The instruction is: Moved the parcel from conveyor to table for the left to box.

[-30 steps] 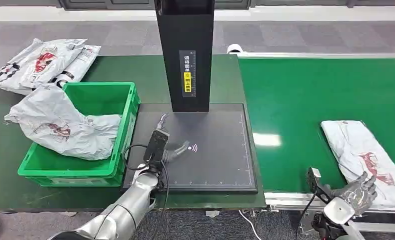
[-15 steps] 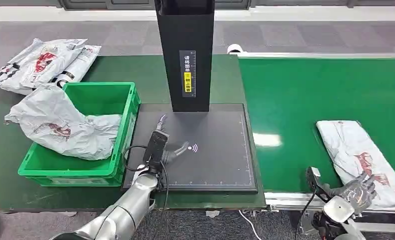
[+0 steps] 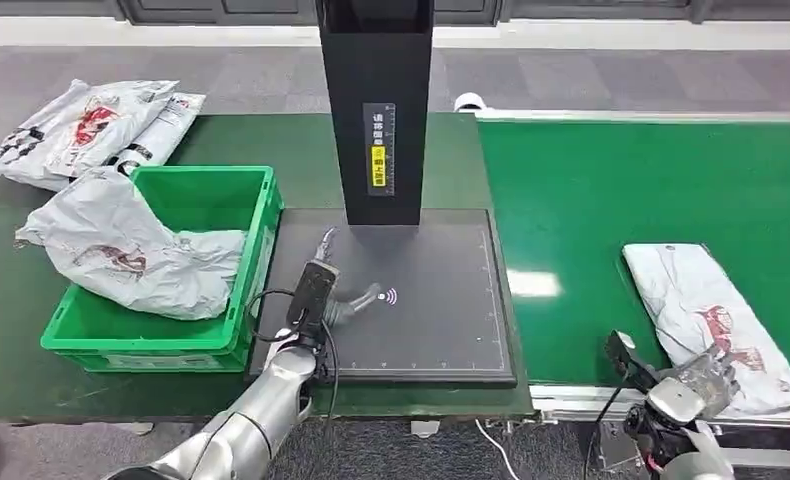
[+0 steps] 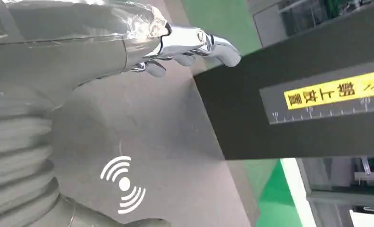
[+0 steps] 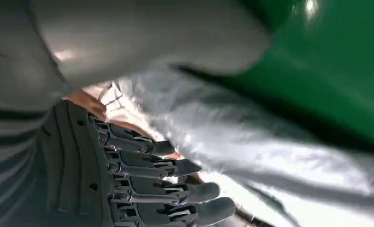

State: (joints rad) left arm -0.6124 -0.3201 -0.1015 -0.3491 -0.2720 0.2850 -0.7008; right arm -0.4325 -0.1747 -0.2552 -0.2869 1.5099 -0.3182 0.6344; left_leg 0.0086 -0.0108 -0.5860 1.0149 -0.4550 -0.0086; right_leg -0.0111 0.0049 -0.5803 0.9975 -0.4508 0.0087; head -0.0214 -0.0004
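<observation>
A green conveyor belt (image 3: 621, 200) carries the parcel (image 3: 706, 325), red-printed, writing unreadable, long axis slanting away from the right hand (image 3: 699, 378), which grips its near end. The left hand (image 3: 333, 300) rests spread open beside a yellow-labelled black column (image 3: 376, 110).

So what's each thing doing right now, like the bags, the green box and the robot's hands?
Parcel: lying flat on the green conveyor, near its front edge.
Right hand: fingers on the parcel's near end; grip unclear.
Left hand: holding nothing, fingers spread, over the black scanner pad.
Green crate: open-topped, a grey bag draped over its left rim.
Spare bags: piled on the table's far left.
</observation>
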